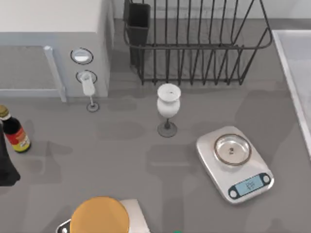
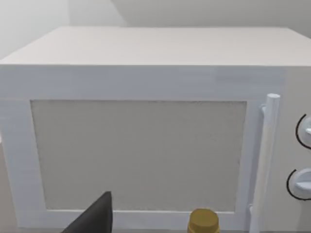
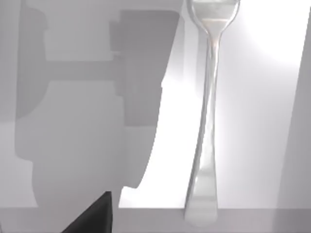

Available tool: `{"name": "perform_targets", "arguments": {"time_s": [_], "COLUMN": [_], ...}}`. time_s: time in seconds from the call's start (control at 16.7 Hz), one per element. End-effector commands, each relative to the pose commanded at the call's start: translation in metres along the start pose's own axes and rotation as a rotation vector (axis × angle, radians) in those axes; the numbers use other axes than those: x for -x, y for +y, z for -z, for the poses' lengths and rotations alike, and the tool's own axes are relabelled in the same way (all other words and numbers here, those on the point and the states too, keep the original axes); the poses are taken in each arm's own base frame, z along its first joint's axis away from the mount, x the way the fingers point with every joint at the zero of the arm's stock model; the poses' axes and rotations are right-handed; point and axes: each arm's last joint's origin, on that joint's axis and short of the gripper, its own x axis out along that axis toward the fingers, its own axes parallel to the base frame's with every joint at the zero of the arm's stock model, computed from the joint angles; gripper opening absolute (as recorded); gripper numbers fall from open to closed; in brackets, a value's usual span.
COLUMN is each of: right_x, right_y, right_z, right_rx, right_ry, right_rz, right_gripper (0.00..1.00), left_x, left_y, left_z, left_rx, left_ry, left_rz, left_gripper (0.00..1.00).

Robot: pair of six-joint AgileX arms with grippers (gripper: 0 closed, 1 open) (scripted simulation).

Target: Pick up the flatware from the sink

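At the far left of the grey surface [image 1: 121, 145], a sauce bottle [image 1: 14, 133] with a red label and yellow cap stands left of the kitchen scale, beside the dark part of my left arm at the edge. Behind it sits the white microwave [image 1: 53, 43], its handle [image 2: 266, 160] and two dials facing forward; the left wrist view looks straight at its door, with the bottle's yellow cap [image 2: 203, 222] low in front. A round orange lid [image 1: 99, 216] lies at the near edge, left of the scale. The white stemmed glass [image 1: 168, 104] stands upright just behind and left of the kitchen scale [image 1: 234, 162], and the black wire dish rack [image 1: 194, 43] is well behind the scale. Right of the scale, the sink [image 1: 291, 73] runs along the surface's right edge. The flatware [image 3: 206, 121] lies flat on the pale sink floor, seen in the right wrist view, untouched. Whether either hand is open, I cannot tell
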Motion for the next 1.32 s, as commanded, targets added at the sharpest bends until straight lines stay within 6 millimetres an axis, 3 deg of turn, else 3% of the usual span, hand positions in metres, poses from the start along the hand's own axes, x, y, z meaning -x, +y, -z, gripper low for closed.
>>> {"name": "perform_targets", "arguments": {"time_s": [0.12,0.24,0.6,0.72,1.02,1.32], "right_x": [-0.006,-0.027,-0.122,-0.143,-0.147,-0.147], "right_y": [0.000,-0.001,-0.004,-0.003,-0.003,-0.003], "right_z": [-0.001,-0.003,-0.004,0.000,0.001,0.001], "right_rx": [0.000,-0.001,-0.004,-0.005,-0.005,-0.005], "right_ry": [0.003,0.006,-0.014,-0.003,0.000,0.000], "right_rz": [-0.001,-0.002,0.004,0.001,0.000,0.000], "right_gripper": [1.00,1.00,1.00,1.00,1.00,0.62], "left_x": [0.000,0.000,0.000,0.000,0.000,0.000], "left_y": [0.000,0.000,0.000,0.000,0.000,0.000], "left_z": [0.000,0.000,0.000,0.000,0.000,0.000], "left_rx": [0.000,0.000,0.000,0.000,0.000,0.000], "left_ry": [0.000,0.000,0.000,0.000,0.000,0.000], "left_rz": [0.000,0.000,0.000,0.000,0.000,0.000], "left_gripper": [1.00,1.00,1.00,1.00,1.00,1.00]}}
